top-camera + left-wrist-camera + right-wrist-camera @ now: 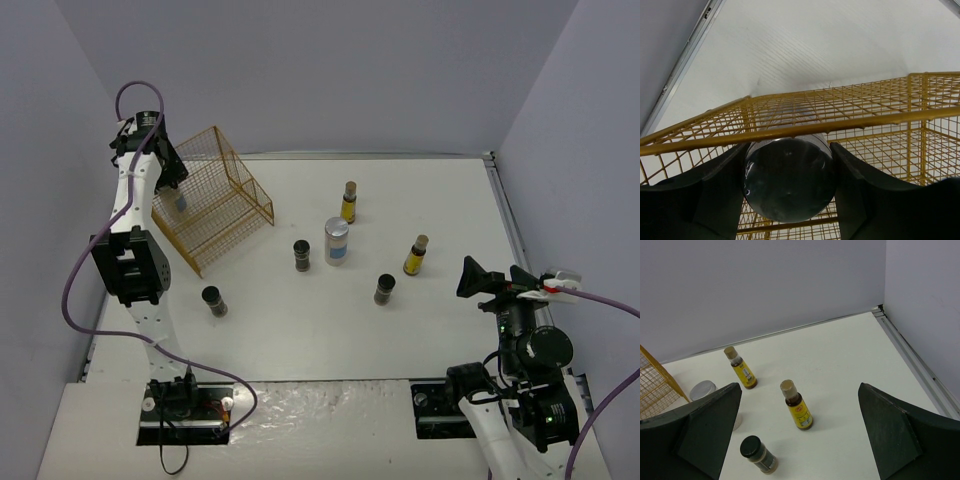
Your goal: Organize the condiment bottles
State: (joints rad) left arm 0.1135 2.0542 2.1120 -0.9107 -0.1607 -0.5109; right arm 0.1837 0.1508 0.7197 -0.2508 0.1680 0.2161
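My left gripper (pixel 176 190) is shut on a silver-lidded white bottle (pixel 788 180) and holds it over the gold wire rack (pixel 220 195); a rack bar crosses in front of the lid in the left wrist view. On the table stand a second silver-lidded white bottle (pixel 337 241), two yellow tan-capped bottles (pixel 348 202) (pixel 416 255) and three dark black-capped jars (pixel 301 255) (pixel 384 289) (pixel 214 301). My right gripper (pixel 493 280) is open and empty, near the right side, apart from the bottles. Its wrist view shows both yellow bottles (pixel 743 371) (pixel 798 407) and one dark jar (pixel 759 454).
The rack (pixel 840 122) lies at the back left near the left wall. Grey walls close the table at the back and both sides. A metal strip (pixel 912 357) runs along the right edge.
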